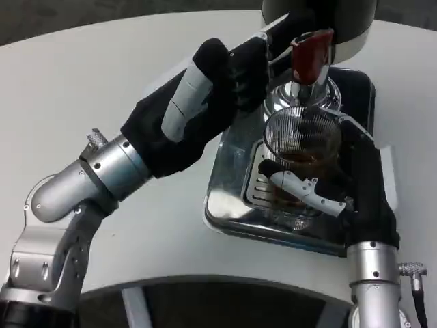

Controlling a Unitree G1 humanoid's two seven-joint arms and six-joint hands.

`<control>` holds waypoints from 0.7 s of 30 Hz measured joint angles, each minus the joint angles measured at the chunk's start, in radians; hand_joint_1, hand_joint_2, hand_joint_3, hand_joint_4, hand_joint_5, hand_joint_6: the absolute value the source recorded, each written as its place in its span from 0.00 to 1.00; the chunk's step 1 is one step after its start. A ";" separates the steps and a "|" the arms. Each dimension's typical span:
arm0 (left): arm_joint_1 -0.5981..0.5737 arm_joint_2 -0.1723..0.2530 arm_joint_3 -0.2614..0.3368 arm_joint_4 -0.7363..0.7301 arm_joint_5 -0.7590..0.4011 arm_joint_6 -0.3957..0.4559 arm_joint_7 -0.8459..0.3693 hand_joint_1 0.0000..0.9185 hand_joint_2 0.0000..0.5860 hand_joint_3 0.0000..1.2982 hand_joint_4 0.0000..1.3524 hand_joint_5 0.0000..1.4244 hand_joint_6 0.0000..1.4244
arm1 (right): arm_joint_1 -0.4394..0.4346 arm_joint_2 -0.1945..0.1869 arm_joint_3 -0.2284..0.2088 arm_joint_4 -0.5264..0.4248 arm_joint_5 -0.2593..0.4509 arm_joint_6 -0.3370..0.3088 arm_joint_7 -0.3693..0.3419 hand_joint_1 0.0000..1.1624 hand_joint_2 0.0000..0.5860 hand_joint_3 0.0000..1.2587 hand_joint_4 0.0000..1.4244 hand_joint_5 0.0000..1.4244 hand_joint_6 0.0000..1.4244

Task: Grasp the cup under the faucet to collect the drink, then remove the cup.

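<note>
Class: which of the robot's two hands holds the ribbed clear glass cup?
The right hand: its fingers wrap the ribbed clear glass cup of brown drink. The left hand reaches up to the red tap lever instead.

Soft, even overhead light falls on the white table (pixel 102 75), which looks pale grey and a bit dim. Bright glare streaks the chrome drip tray (pixel 232 205), and the silver forearms shine. The whole picture is slightly soft and grainy; dark corners lose all detail.

A round white table (pixel 136 61) stands over a dark grey floor (pixel 41 17).
</note>
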 measured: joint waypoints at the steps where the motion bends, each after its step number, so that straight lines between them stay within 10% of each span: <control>1: 0.000 0.004 0.000 -0.007 0.005 0.000 0.000 0.00 0.10 0.08 0.00 0.03 0.02 | 0.000 0.000 0.000 0.000 0.000 0.000 0.000 0.86 0.25 0.57 0.53 0.59 0.50; 21: 0.061 0.056 0.057 -0.193 0.026 0.041 0.033 0.00 0.11 0.10 0.00 0.03 0.02 | 0.021 0.001 0.001 -0.035 0.002 0.003 0.005 0.85 0.25 0.57 0.53 0.59 0.50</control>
